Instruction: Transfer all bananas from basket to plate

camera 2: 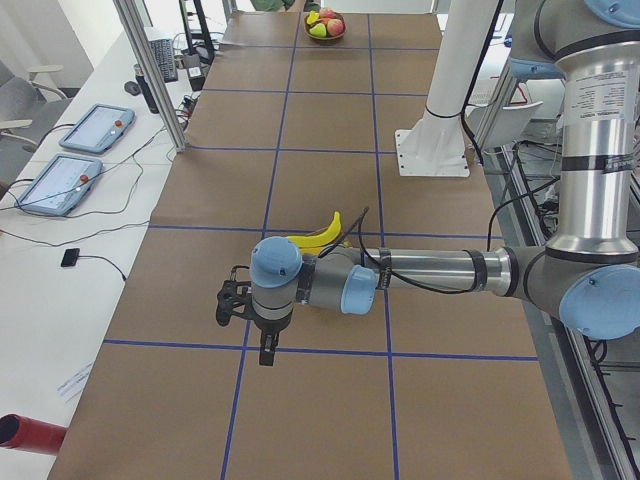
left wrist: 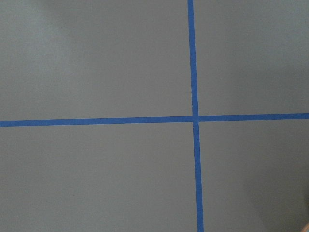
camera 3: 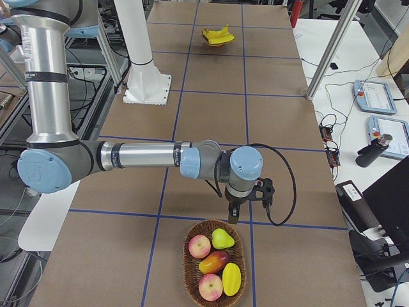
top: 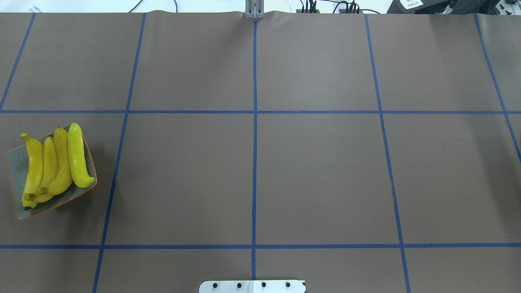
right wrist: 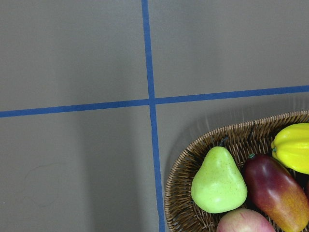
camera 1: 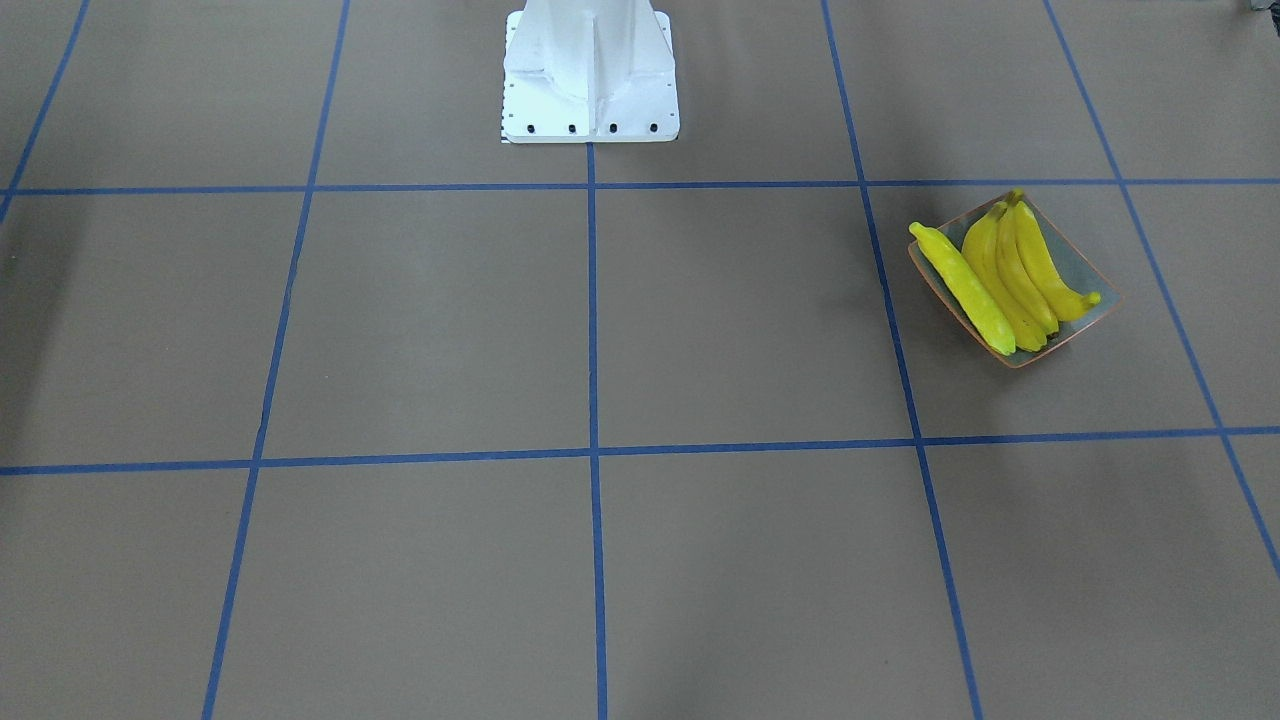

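Note:
Several yellow bananas (camera 1: pixel 1005 275) lie side by side on the grey-green plate (camera 1: pixel 1085 270) with the orange-brown rim, on my left side of the table. From overhead the bananas (top: pixel 57 162) nearly cover the plate (top: pixel 16 167). The wicker basket (camera 3: pixel 187 262) sits at the table's right end and holds a green pear (right wrist: pixel 218 181), a mango, apples and a yellow fruit. My left gripper (camera 2: pixel 266 348) hangs over bare table near the plate, and my right gripper (camera 3: pixel 234 214) hangs just short of the basket (right wrist: pixel 193 159). Both show only in side views, so I cannot tell whether they are open or shut.
The white robot pedestal (camera 1: pixel 590 80) stands at the table's middle edge. Blue tape lines grid the brown table cover. Aluminium posts (camera 2: pixel 150 70) and teach pendants (camera 2: pixel 58 172) stand along the operators' side, off the work area.

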Tool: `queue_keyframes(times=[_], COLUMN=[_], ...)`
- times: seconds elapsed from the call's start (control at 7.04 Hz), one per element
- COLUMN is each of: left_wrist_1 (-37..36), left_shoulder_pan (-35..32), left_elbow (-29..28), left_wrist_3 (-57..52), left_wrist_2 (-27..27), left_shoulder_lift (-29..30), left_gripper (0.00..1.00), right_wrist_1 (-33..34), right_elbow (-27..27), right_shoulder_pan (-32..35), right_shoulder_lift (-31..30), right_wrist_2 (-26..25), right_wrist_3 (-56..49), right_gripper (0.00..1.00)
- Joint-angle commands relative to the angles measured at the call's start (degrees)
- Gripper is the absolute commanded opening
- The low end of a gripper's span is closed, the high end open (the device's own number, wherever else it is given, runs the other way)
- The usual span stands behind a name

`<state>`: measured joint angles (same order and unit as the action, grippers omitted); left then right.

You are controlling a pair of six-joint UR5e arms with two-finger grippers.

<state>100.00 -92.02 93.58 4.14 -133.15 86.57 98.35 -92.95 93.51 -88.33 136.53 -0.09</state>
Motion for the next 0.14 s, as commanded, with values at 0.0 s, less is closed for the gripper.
queue_keyframes(times=[0.0], left_wrist_1=[0.01], left_shoulder_pan=[0.0], left_elbow=[-0.07], left_wrist_3=[-0.01], left_wrist_2=[0.0], left_shoulder_lift=[0.0], left_gripper=[1.0], right_wrist_1=[0.0], right_elbow=[0.05], right_shoulder_pan=[0.0], right_shoulder_lift=[0.0], right_wrist_2=[-0.03], right_wrist_3=[0.0], right_gripper=[1.0])
